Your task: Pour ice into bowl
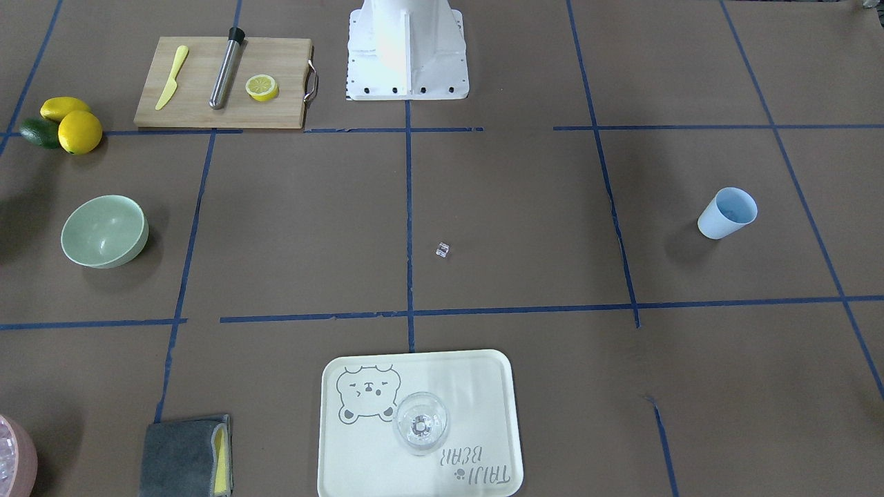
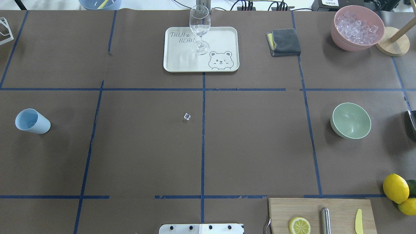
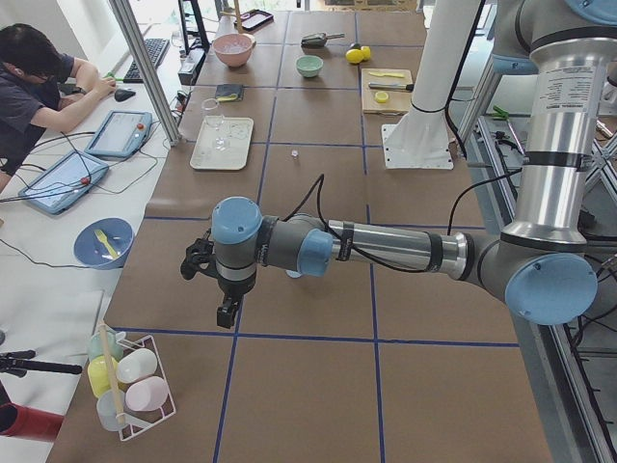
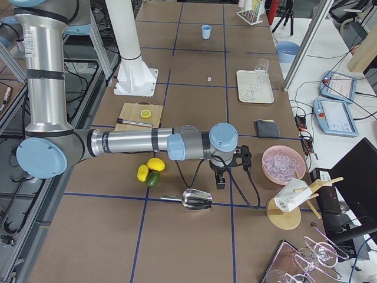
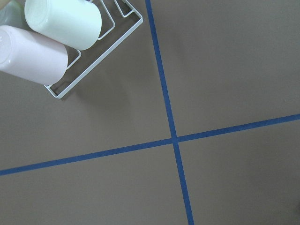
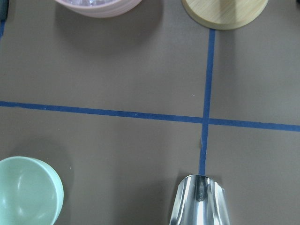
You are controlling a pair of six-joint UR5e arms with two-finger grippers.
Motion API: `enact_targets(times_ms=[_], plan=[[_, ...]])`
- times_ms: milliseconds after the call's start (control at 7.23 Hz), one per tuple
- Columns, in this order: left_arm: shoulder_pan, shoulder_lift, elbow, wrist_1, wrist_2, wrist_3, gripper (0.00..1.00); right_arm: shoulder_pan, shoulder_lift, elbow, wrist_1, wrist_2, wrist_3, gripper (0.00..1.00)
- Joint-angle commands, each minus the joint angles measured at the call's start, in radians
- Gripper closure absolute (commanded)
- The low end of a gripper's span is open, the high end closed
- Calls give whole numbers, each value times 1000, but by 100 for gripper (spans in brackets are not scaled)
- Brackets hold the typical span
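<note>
Okay, front-facing view: bowl [image 1: 105, 231] stands upright and looks empty. One loose cube of ice [image 1: 443, 250] lies well apart from it, blue cup [image 1: 727, 213] far beyond that.
Overhead: pink container [image 2: 357, 27], heaped with more ice, near the bowl.
Left-side view: left gripper [image 3: 227, 313] far from the bowl, jaws unreadable.
Right-side view: right gripper [image 4: 220, 180] beside metal scoop [image 4: 197, 200], jaws unreadable too.
Wrist views show no fingers.
Cubes are probably hard, slick, light and bouncy. Carry them in a vessel held by its wall, don't pinch them.

Mint-green bowl [image 2: 351, 121], pale blue cup [image 2: 32, 121], clear ice cube [image 2: 187, 116], cream bear-print tray [image 2: 221, 39]
</note>
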Motion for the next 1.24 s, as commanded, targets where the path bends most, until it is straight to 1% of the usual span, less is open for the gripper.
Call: enact_targets(times_ms=[0,138,276,415,553,691,968,1106], plan=[[18,-2,-1,-74,1,-4,0,-170,9,-1,187,-72,234,0],[26,-2,-1,-87,1,-21,0,-256,-9,-7,339,-109,469,0],[41,-2,-4,-104,1,-30,0,-339,-68,-27,521,-146,616,0],[44,-2,-2,-112,4,-32,0,-378,-105,-33,660,-175,707,0],[44,-1,-2,-112,4,-32,0,-418,-110,-31,690,-177,769,0],[44,-1,2,-112,4,-30,0,-449,-100,-31,690,-188,785,0],[46,1,-1,-113,1,-32,0,-531,-98,-35,681,-241,809,0],[58,1,4,-113,1,-30,0,-547,-98,-44,678,-249,809,0]])
